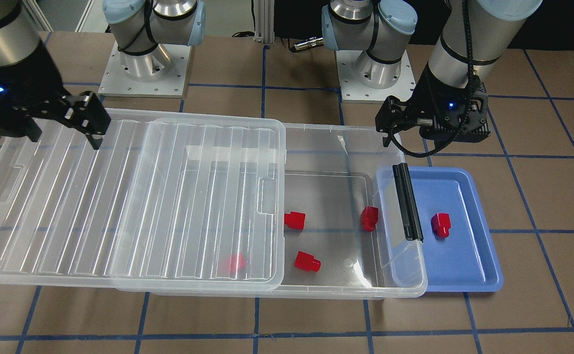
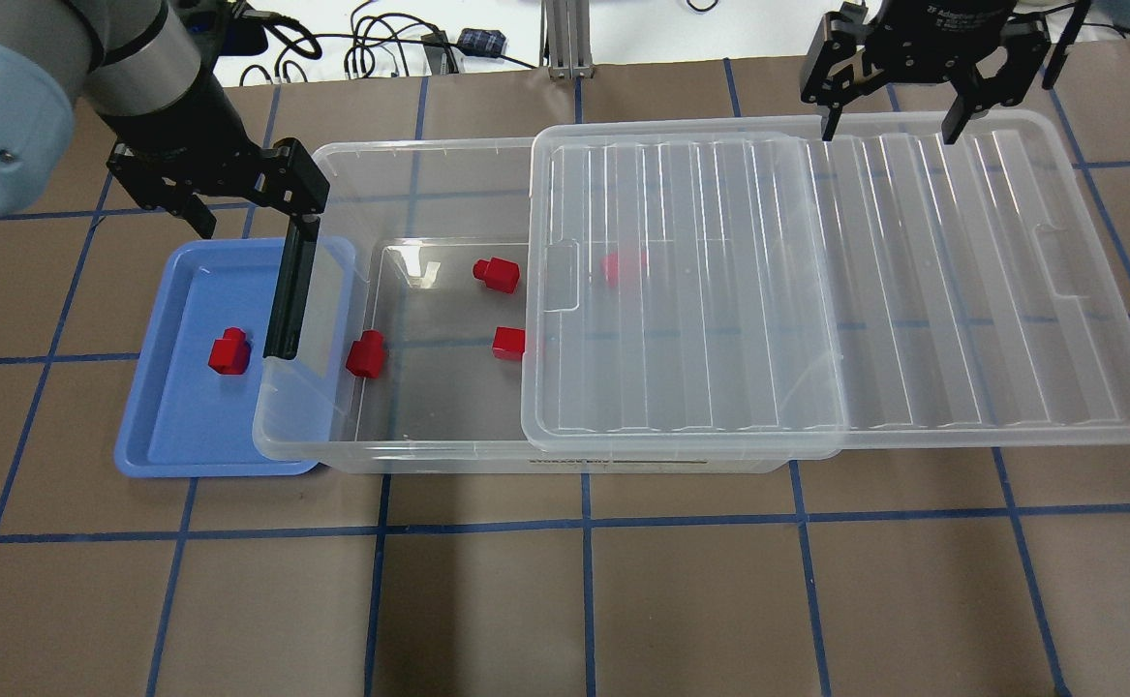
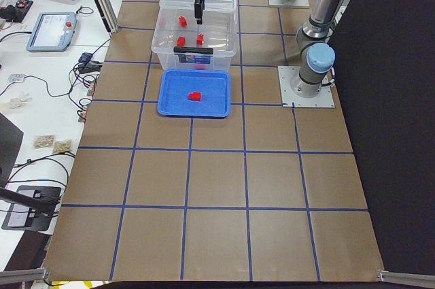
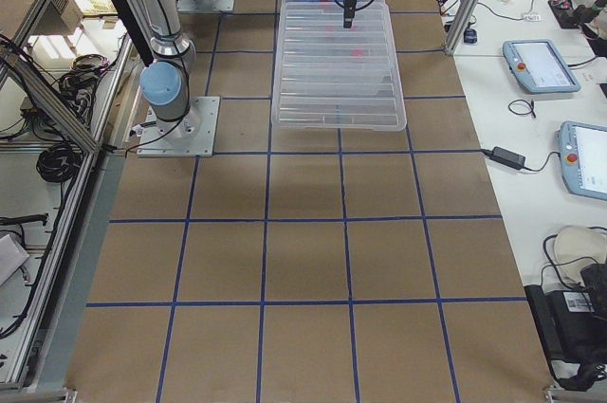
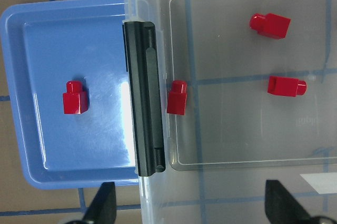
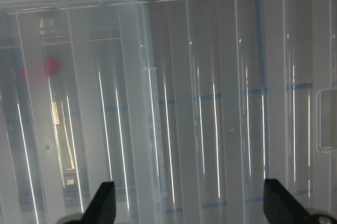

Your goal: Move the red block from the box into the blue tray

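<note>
My left gripper (image 2: 253, 208) hangs spread and empty above the black latch bar (image 2: 291, 290). My right gripper (image 2: 889, 121) gapes over the lid (image 2: 913, 290) lying half across the box (image 2: 429, 455). One red block (image 2: 229, 350) lies in the blue tray (image 2: 167, 436). Three other blocks (image 2: 496, 275) sit in the box, and a fourth is blurred under the lid. The box's label (image 2: 613, 463) is unreadable.
</note>
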`<state>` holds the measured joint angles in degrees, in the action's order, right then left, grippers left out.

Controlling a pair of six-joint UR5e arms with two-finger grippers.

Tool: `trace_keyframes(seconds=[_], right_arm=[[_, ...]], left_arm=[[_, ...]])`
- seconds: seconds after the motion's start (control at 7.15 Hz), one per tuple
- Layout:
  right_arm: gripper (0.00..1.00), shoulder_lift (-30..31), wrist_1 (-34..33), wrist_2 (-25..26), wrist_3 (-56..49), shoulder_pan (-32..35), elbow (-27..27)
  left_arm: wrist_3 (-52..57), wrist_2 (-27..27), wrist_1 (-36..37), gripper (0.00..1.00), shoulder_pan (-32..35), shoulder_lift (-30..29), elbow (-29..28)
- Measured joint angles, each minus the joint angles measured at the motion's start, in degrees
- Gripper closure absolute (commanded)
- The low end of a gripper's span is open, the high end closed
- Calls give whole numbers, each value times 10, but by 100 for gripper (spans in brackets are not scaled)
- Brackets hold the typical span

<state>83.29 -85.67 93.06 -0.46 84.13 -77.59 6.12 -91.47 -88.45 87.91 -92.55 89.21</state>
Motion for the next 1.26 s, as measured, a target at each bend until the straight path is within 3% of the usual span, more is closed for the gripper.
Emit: trace_keyframes(seconds=[0.56,0.98,1.26], right_arm=[[0,-3,-24,0,-224,-195,-48],[0,-5,-148,-2,-350,-288,-155],[0,-6,-216,-6,-374,-310,-224]], left_arm=[[3,8,-7,0,-1,2,4],[6,6,-8,0,-6,5,6],[8,7,-6,0,-11,5,7]])
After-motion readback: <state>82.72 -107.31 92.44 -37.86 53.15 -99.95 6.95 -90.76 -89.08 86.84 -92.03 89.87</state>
